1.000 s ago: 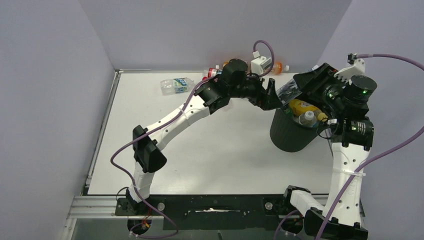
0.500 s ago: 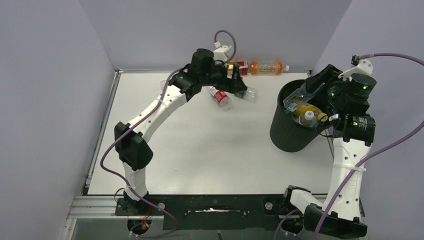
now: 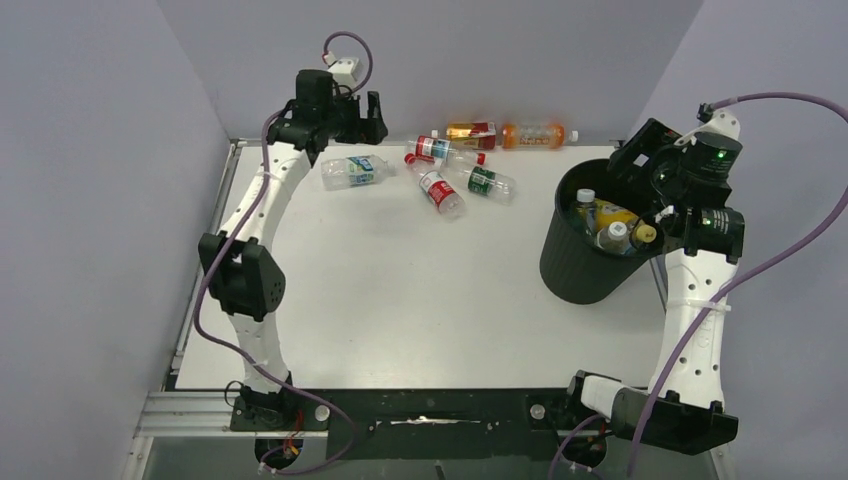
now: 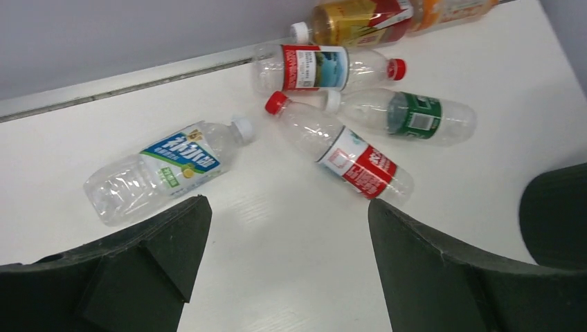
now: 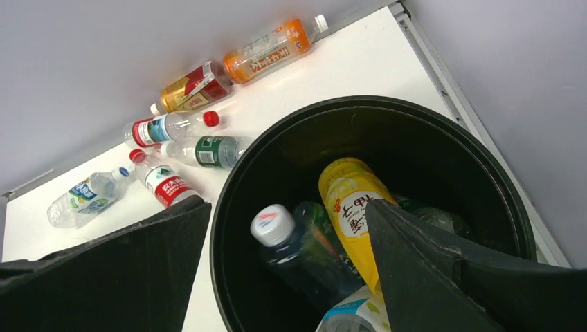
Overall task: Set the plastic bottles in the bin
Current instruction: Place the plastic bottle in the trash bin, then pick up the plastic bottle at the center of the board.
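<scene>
Closer, our right wrist shows print on a yellow bottle [image 5: 349, 197] in the matte bin [image 5: 367, 102]; both end effectors [image 4: 287, 214] [image 5: 287, 207] wide.

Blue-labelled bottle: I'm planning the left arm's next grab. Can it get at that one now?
Probably yes. The left gripper hovers open close by the blue-labelled bottle, which lies apart from the other bottles with nothing over it.
</scene>
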Available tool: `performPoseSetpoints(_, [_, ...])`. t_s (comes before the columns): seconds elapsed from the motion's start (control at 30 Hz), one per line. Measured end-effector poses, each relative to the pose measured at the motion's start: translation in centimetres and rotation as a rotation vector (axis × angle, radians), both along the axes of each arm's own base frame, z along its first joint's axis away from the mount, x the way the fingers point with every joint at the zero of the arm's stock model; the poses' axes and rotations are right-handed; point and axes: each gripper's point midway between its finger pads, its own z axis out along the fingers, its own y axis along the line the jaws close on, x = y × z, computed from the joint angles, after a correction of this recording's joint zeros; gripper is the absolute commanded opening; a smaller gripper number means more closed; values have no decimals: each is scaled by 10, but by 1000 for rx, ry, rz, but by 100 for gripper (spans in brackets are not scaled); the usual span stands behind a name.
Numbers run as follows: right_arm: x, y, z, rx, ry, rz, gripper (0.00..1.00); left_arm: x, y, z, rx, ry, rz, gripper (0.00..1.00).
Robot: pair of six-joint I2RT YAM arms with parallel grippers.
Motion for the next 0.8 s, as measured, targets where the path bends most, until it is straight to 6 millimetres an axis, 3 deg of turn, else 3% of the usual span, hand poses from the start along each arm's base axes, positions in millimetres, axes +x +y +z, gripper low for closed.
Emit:
performPoseSetpoints(0.27, [-3, 1, 4, 1, 9, 0, 90, 56, 27, -70, 250, 24, 13, 85])
performPoseSetpoints(0.43, [-4, 4, 16, -2, -19, 12, 91, 82, 51, -94, 351, 15, 6, 85])
performPoseSetpoints(0.6, [-5, 14, 15, 12, -16, 45, 91, 91, 67, -111, 430, 4, -35, 85])
performPoseSetpoints(0.8, [-6, 23, 15, 29, -14, 80, 92, 95, 59, -140, 443, 13, -140, 85])
